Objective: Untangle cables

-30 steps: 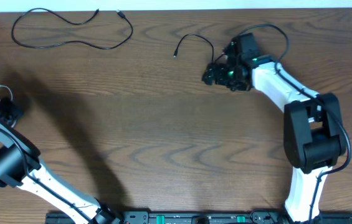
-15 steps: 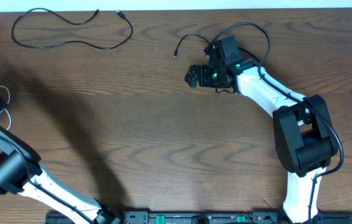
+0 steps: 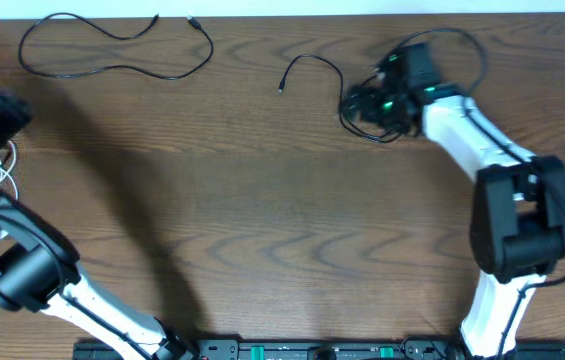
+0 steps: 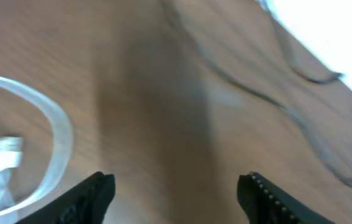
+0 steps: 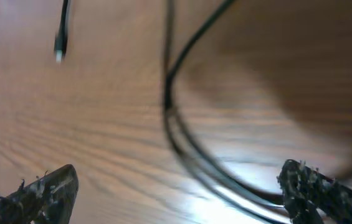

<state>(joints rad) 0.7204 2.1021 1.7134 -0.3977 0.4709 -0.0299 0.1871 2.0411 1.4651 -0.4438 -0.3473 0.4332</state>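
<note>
The white cable (image 4: 68,137) is lying looped at the tabletop's (image 3: 262,200) left edge, seemingly just released. The left gripper (image 4: 176,183) is spreading open, empty, just beside it. The short black cable (image 3: 314,58) is lying apart from the long black cable (image 3: 112,38), trailing toward the right gripper (image 5: 176,180), which is pulling back rightward, wide open and empty.
</note>
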